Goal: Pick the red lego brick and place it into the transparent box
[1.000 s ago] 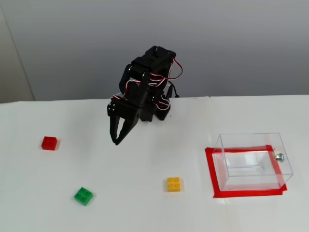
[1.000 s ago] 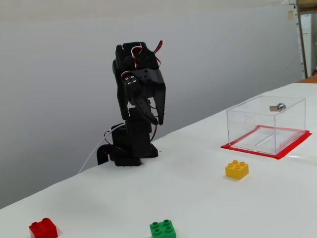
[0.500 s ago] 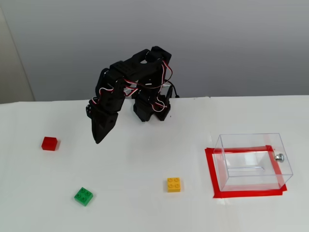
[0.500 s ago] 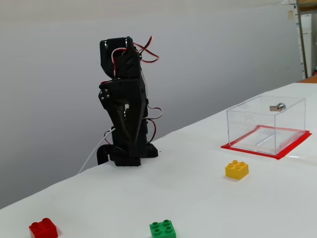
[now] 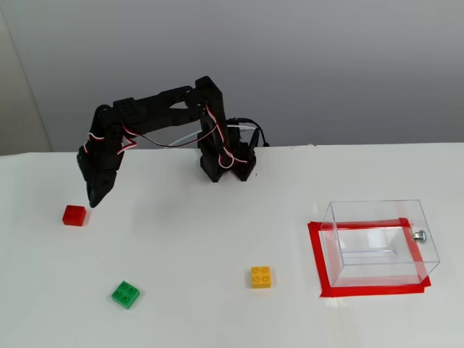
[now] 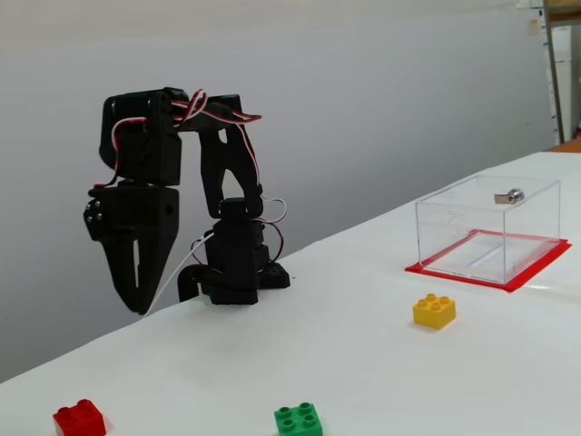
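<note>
at the far left of the higher fixed view the red lego brick (image 5: 74,214) lies flat on the white surface (image 5: 196,239), studs up, with nothing touching it. just beside and above it hang the jaws (image 5: 93,201), pointing down and apparently pressed together to a single tip, holding nothing; the lower fixed view shows the same narrow point (image 6: 138,307) well clear of the brick (image 6: 79,419). further right lie the green brick (image 5: 125,293) and the yellow brick (image 5: 261,276), both apart from the arm. at the far right stands the transparent box (image 5: 380,242), open-topped inside its red tape outline (image 5: 317,261). the brick is likely light, rigid and smooth-sided, so it could skid if nudged; the best hold looks to be across two opposite flat sides, low down, after the jaws spread.
</note>
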Tool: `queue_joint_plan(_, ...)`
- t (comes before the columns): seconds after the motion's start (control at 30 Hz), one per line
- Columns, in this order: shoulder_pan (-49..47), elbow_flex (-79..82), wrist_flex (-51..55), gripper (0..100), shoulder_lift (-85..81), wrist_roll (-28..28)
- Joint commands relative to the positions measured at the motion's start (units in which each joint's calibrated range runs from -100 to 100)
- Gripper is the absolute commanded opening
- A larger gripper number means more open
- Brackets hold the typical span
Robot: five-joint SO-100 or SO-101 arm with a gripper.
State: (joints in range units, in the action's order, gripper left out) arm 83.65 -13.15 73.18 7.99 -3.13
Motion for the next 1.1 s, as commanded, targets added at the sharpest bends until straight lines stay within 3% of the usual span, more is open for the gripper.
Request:
queue_joint_plan(0.0, 3.1, -5.0, -0.2, 1, 3.0, 0.7)
queue_joint_plan(0.5, 7.9, -6.8, -9.0, 2, 10.0, 2.7)
queue_joint_plan(0.9, 7.5, -6.7, -9.6, 2, 12.9, -4.2)
queue_joint_plan(1.07, 8.0, -6.7, -9.8, 2, 14.3, -4.4)
